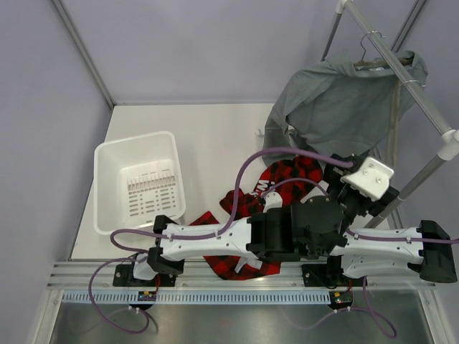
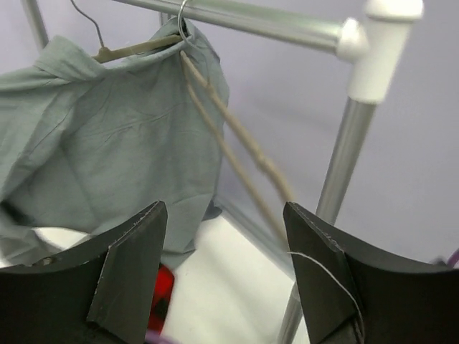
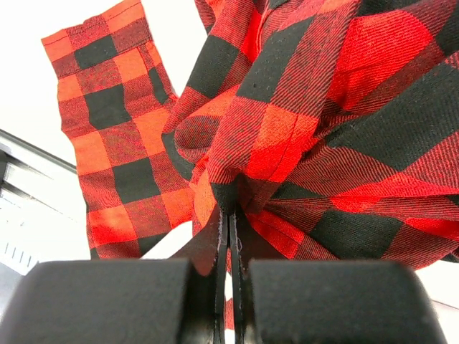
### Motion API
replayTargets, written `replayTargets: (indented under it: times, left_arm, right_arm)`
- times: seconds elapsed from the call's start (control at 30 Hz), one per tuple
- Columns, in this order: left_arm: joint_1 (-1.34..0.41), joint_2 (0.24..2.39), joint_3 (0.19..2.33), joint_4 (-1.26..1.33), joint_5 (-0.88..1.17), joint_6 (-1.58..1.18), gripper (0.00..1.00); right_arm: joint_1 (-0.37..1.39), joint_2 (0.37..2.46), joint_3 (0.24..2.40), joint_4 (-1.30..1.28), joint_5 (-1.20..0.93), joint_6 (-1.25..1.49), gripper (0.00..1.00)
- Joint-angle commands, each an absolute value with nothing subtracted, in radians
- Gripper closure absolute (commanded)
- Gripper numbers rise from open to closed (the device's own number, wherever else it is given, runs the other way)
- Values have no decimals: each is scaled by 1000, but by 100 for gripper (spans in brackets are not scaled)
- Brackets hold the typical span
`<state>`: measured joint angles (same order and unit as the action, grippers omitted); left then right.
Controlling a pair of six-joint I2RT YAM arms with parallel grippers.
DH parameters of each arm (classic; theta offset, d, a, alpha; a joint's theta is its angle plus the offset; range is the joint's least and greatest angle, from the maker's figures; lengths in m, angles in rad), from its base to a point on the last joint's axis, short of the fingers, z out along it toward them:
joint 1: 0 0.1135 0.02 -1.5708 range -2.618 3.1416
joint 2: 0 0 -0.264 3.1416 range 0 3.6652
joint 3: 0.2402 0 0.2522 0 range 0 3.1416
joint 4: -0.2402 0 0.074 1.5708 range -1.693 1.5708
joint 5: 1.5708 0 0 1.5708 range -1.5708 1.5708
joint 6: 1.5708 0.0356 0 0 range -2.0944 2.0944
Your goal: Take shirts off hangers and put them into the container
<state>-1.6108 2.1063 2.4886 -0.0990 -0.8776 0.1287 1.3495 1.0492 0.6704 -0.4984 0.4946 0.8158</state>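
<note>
Pinching a fold of the plaid shirt [image 3: 323, 107], the right gripper [image 3: 231, 208] has its jaws pressed tight on the cloth. That shirt lies crumpled on the table [image 1: 215, 136] just ahead of the arm bases, near the container [image 1: 136, 140] but outside it. Over to the left gripper [image 2: 224, 209]: it gapes wide, nothing between its fingers, facing the grey shirt [image 2: 107, 143], which hangs on its hanger [image 2: 136, 49] from the rack pole [image 2: 251, 18]. Right beside it, a bare hanger [image 2: 237, 143] dangles steeply tilted off the same pole.
</note>
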Motion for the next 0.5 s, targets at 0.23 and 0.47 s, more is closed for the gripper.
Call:
replayTargets:
  times: [0.23, 0.47]
  left_arm:
    - [-1893, 1554, 1952, 44, -1515, 610, 12]
    - [-2084, 1125, 1415, 373, -1718, 653, 4]
  right_arm:
    - [1364, 980, 755, -537, 492, 753, 100]
    - [1362, 936, 782, -574, 511, 729, 100]
